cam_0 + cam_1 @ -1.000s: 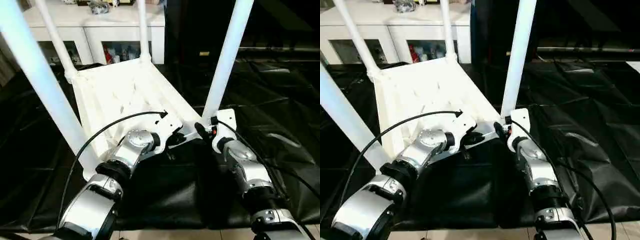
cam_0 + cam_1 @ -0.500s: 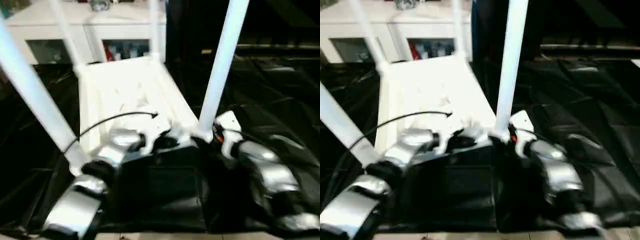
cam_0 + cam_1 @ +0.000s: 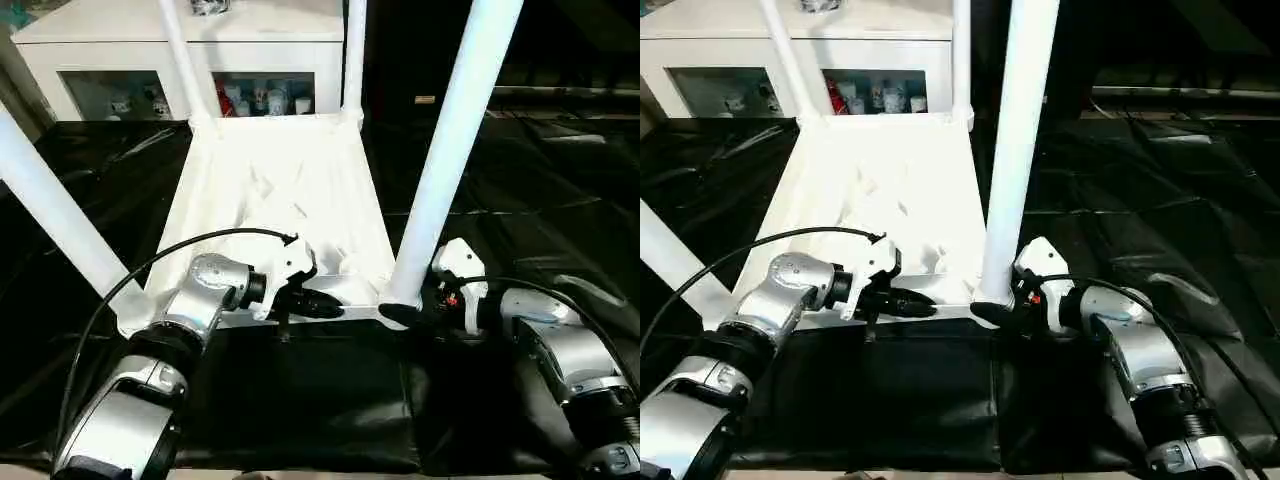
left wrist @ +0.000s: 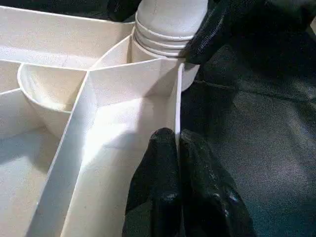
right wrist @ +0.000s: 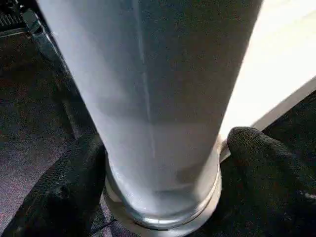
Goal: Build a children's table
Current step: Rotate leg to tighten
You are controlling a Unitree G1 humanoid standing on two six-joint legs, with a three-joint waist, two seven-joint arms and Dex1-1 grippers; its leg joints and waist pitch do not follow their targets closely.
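- The tabletop (image 3: 290,190) lies upside down on the black-covered work table (image 3: 560,180), all four legs standing in its corner sockets.
- Its near rim is pinched by the left gripper (image 4: 178,148), fingers nearly together.
- The near right leg (image 3: 450,150) is straddled at its base by the right gripper (image 5: 163,163), jaws wide.
- Judgement: the rim should be kept pinned while this leg is seated straight down.

Your robot's two forearms are polished silver metal in rounded, ribbed segments with black joint rings. Each wrist carries a white plastic housing; the right housing (image 3: 458,262) shows a small red mark. A thin black cable (image 3: 190,250) arcs over the left forearm (image 3: 205,300). The fingers (image 4: 197,187) are matte black, rubbery and rounded.
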